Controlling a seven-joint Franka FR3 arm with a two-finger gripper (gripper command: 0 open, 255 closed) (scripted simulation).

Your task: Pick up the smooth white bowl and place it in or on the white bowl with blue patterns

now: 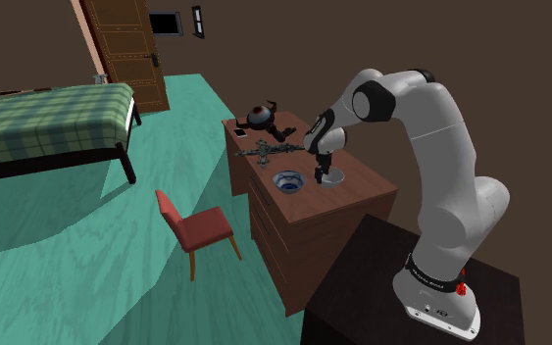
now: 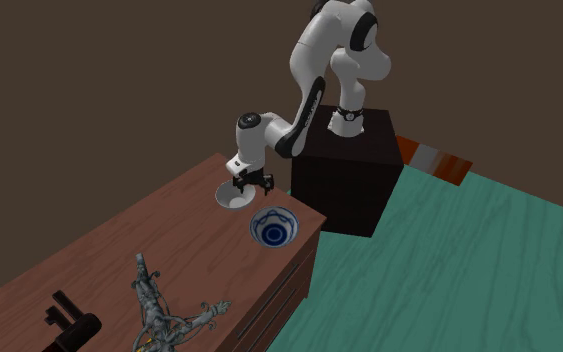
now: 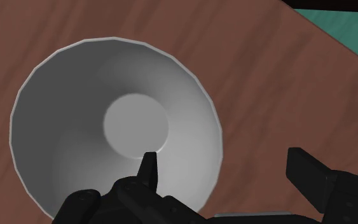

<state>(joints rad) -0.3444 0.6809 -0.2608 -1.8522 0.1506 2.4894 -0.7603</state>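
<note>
Pincer [image 3: 222, 159] open wide, straddling the rim of the plain white bowl [image 3: 69, 127]: one finger inside, one outside, rim not clasped. Bowl smooth, greyish-white, upright on the brown bench [image 3: 254, 57], just beside the blue-patterned bowl [image 2: 273, 226]

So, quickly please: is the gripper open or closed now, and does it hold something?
Gripper: open, holding nothing, straddling the rim of the smooth white bowl.
</note>
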